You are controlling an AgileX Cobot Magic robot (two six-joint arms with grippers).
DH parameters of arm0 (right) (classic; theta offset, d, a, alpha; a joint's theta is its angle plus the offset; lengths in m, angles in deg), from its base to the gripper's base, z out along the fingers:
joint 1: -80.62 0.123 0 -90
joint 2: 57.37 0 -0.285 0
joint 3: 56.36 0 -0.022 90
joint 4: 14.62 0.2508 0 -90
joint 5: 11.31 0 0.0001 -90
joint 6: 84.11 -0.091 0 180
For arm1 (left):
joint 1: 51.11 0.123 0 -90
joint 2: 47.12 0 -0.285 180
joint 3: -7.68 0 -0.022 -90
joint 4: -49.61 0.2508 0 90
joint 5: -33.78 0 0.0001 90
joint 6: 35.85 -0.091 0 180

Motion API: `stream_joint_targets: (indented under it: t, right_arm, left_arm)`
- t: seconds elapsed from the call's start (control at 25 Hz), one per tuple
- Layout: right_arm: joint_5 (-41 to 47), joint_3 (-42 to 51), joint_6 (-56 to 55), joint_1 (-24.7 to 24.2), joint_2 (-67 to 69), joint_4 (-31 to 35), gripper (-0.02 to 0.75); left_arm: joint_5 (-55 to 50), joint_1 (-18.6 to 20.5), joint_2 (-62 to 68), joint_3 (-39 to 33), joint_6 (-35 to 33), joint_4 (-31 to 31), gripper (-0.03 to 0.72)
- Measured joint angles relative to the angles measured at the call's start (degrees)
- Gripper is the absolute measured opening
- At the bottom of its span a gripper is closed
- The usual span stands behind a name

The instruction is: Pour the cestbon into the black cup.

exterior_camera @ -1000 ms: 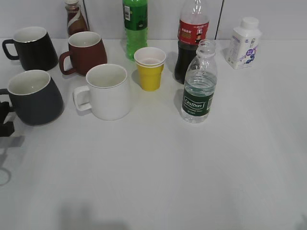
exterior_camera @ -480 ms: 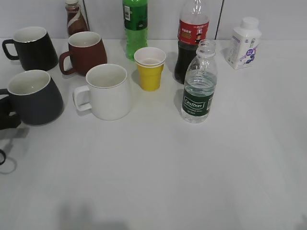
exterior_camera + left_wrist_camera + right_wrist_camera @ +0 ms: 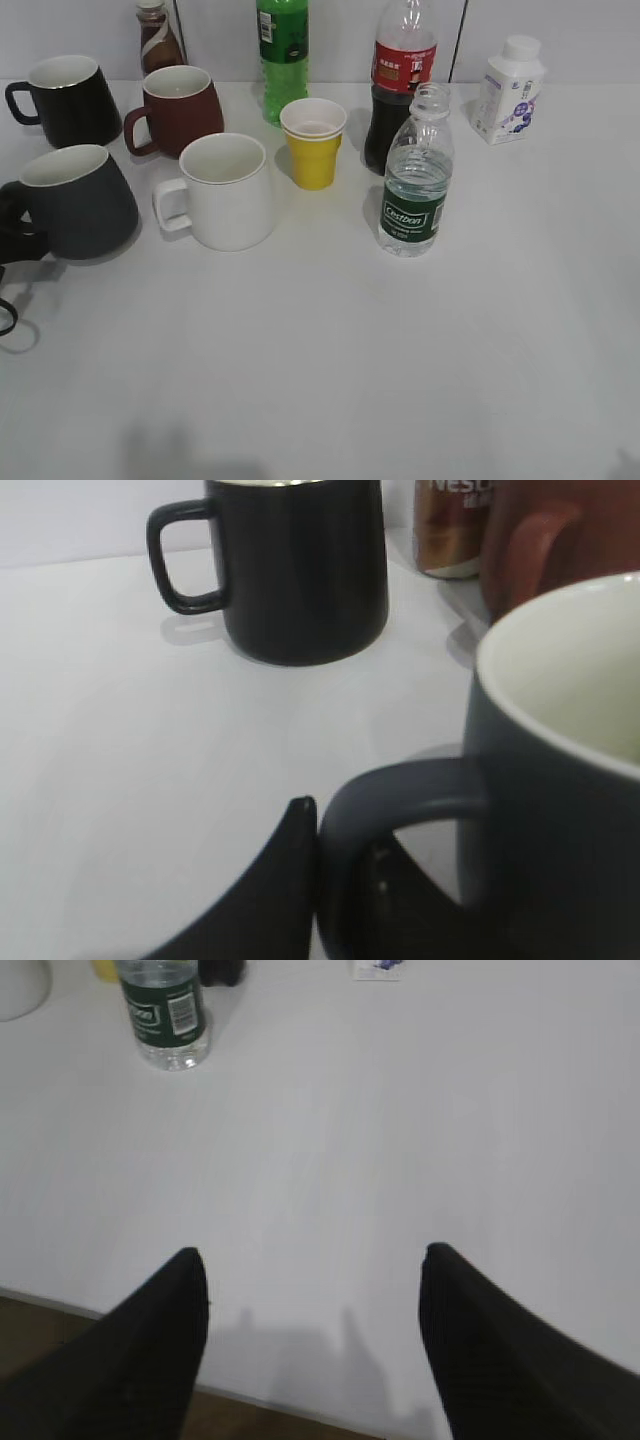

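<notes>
Left of the white mug [image 3: 218, 190], from the exterior camera, sits the black cup [image 3: 75, 203]: matte charcoal, rounded and wider toward its base, white inside, and I can see nothing in it. It stands slightly tilted, mouth upward, its loop handle pointing away from the white mug toward the left gripper [image 3: 14, 238], whose dark fingers are at that handle. Right of the white mug stands the cestbon [image 3: 415, 175], a clear ribbed plastic bottle, upright with its long axis vertical, uncapped, water reaching above its dark green band. Between it and the white mug is a yellow paper cup [image 3: 313, 142] with a white lining. Behind the white mug is a reddish-brown mug [image 3: 176, 108]; a glossier jet-black mug [image 3: 65, 99] stands further left.

From the left wrist camera, one finger [image 3: 262, 900] presses against the outside of the black cup's handle [image 3: 372, 815], a second dark shape shows inside the loop; the jaws look clamped on the handle.

From the right wrist camera, the right gripper [image 3: 312, 1305] hangs with jaws spread wide over bare white table [image 3: 400, 1140], well apart from the cestbon [image 3: 164, 1015] standing far ahead.
</notes>
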Motion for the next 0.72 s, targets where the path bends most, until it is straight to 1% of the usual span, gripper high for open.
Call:
stream_joint_targets:
  t: [0.08, 0.16, 0.28, 0.4, 0.52, 0.6, 0.68, 0.72]
  right_arm:
    - [-1.47, -0.53, 1.43, 0.0, 1.06, 0.89, 0.49]
    - [-7.81, -0.9, 2.85, 0.0, 2.66, 2.09, 0.482]
    - [-23.29, -0.59, 6.74, 0.0, 6.81, 5.19, 0.48]
    - [-34.49, 0.11, 11.64, 0.0, 13.73, 8.91, 0.479]
    - [-44.49, 0.17, 17.99, 0.0, 21.69, 16.8, 0.479]
    - [-49.57, 0.17, 21.87, 0.22, 26.33, 22.15, 0.478]
    - [-53.61, 0.17, 23.91, 1.35, 30.47, 25.22, 0.478]
    - [-55.2, 0.21, 24.29, 2.66, 31.86, 26.11, 0.478]
  left_arm:
    - [-1.08, 0.0, -0.99, 0.0, -0.16, 0.18, 0.048]
    - [-1.48, 0.0, -2.56, 0.0, -0.22, 0.72, 0.046]
    - [-1.96, 0.0, -5.33, 0.0, -0.28, 2.11, 0.046]
    - [-2.97, 0.0, -8.46, -0.05, -0.28, 2.6, 0.046]
    - [-5.26, 0.0, -12.46, -0.05, -0.28, 2.86, 0.046]
    - [-7.21, 0.0, -15.7, -0.1, -0.28, 2.95, 0.046]
    - [-9.44, 0.0, -18.65, -0.15, -0.28, 3.22, 0.046]
    - [-10.35, 0.0, -20.27, -0.15, -0.28, 3.45, 0.046]
